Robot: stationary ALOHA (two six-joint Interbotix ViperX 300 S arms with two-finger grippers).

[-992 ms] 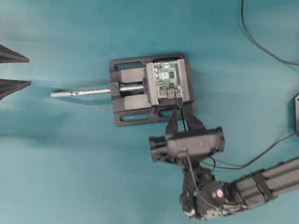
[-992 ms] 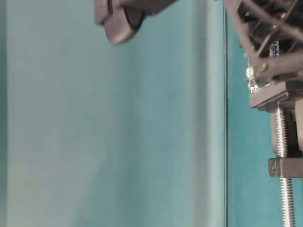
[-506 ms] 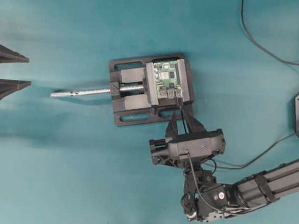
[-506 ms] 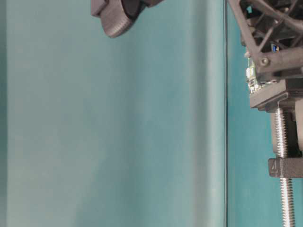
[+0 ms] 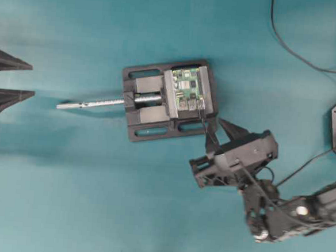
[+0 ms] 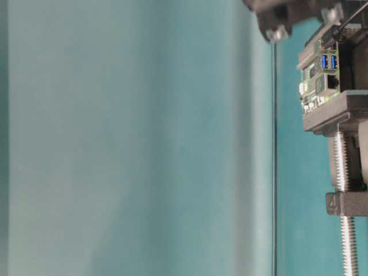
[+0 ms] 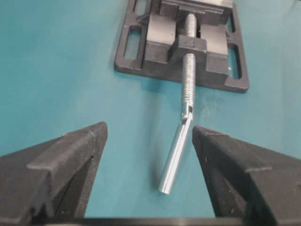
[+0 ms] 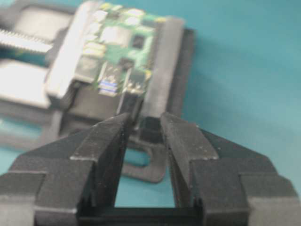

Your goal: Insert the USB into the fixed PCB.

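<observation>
**While the plug sits at the board's edge, your right gripper stands just off it**

Where the vise point(image 5: 151, 118) clamps it near the middle of the table point(image 5: 65, 199), you can see the board point(image 5: 189, 88): a small green rectangle with silver ports and black chips, lying flat between the vise's blocks. In the table-level view, two blue-lined ports show on its edge. The USB point(image 5: 201, 110) is a small dark plug against the board edge that faces your right arm. Its thin black cable trails from there toward the right gripper point(image 5: 223, 134). The blurred wrist view does not let you tell whether the plug is fully seated.

Your right gripper's jaws stand a narrow way apart. In its wrist view, the gap between them holds nothing and shows only the vise base behind. It is just beside the vise's corner, apart from the board.

Your left gripper point(image 5: 11, 79) is at the left edge of the overhead view, jaws spread wide and empty. It is well apart from the vise. The tip of the vise's silver screw rod point(image 5: 91, 104) points toward it. Bare teal table lies on every side of the vise.

The left arm is cut off by the overhead view's edge. The table-level view shows only a sliver of the right gripper at its top, and the cable disappears under the right gripper.
</observation>
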